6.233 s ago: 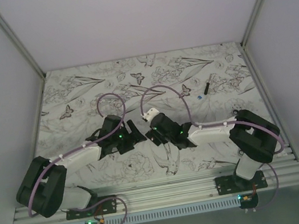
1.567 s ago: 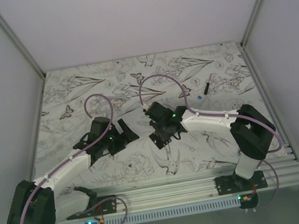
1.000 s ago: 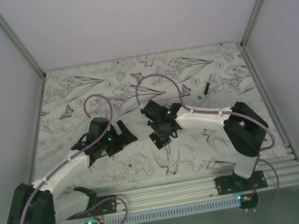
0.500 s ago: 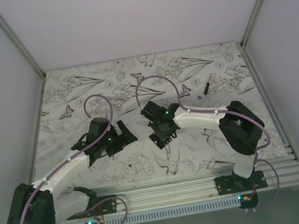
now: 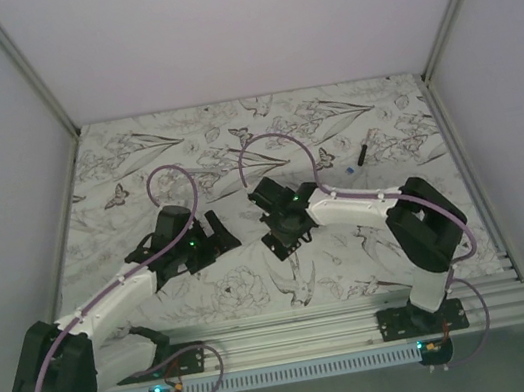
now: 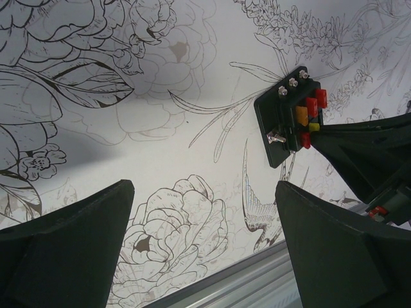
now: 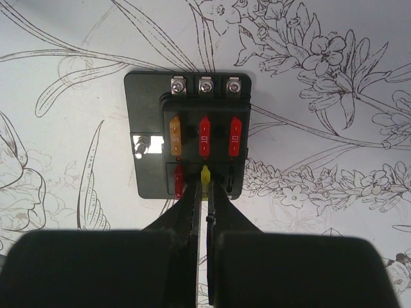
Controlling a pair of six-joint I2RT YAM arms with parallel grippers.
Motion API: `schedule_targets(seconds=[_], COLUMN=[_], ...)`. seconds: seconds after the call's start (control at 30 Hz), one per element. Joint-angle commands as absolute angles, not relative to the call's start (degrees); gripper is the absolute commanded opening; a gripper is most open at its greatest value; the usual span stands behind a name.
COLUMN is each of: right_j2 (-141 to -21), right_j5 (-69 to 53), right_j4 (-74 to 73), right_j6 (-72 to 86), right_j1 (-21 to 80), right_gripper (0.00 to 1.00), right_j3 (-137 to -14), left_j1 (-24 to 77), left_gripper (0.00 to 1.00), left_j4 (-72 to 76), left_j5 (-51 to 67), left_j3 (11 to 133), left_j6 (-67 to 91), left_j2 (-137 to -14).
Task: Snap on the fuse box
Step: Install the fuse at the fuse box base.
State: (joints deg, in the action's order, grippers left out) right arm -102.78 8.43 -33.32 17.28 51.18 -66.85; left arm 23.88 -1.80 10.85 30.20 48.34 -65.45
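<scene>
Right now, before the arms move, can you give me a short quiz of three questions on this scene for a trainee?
1. True or false: the left gripper holds the fuse box.
2. Where do the tips of the shut right gripper meet? A) at the orange fuse; B) at the yellow fuse; C) on the bare table, away from the box.
3. Fill in: in the right wrist view, the row of screws along the box's far edge counts ___ screws.

Key: 1 false, since it is open and empty, beside the box; 2 B; 3 three.
</scene>
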Motion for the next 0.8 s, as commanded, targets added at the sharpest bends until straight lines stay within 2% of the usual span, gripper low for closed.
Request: schedule_targets(seconds=[0.0, 0.17, 0.37, 0.43, 0.5, 0.6, 0.77], right_j2=[-108.9, -108.6, -108.4, -106.7, -105.1, -103.5, -101.6], right_j5=[6.4, 4.1, 7.6, 8.6, 9.1, 9.3, 9.0], right_j4=[-32.5, -32.4, -34.2, -34.8, -35.2, -35.4, -35.1], right_j6=[17.2, 16.4, 16.0, 15.3, 14.7, 13.9, 13.3], right_j1=[50.2, 50.2, 50.3, 50.3, 50.3, 50.3, 50.3], right_gripper=[0.0, 0.0, 0.0, 0.05, 0.17, 0.26, 0.28], right_j3=[-57.7, -52.7, -59.8, -62.7, -65.4, -68.4, -70.9], left_j1=[23.4, 23.4, 23.4, 23.4, 23.4, 23.4, 23.4], left_gripper=[0.98, 0.98, 0.98, 0.98, 0.98, 0.98, 0.98], left_j4=[-3.4, -3.6, -3.6, -3.6, -3.7, -3.8, -3.9], left_j5=[11.6, 11.5, 12.4, 12.3, 12.1, 12.0, 11.8], left_j3=[29.8, 29.9, 30.2, 30.1, 29.8, 29.7, 29.7], left_j6=[47.6, 47.6, 48.0, 48.0, 48.1, 48.2, 48.0], left_j2=[-64.5, -64.7, -65.4, -64.9, -64.4, -64.1, -64.2])
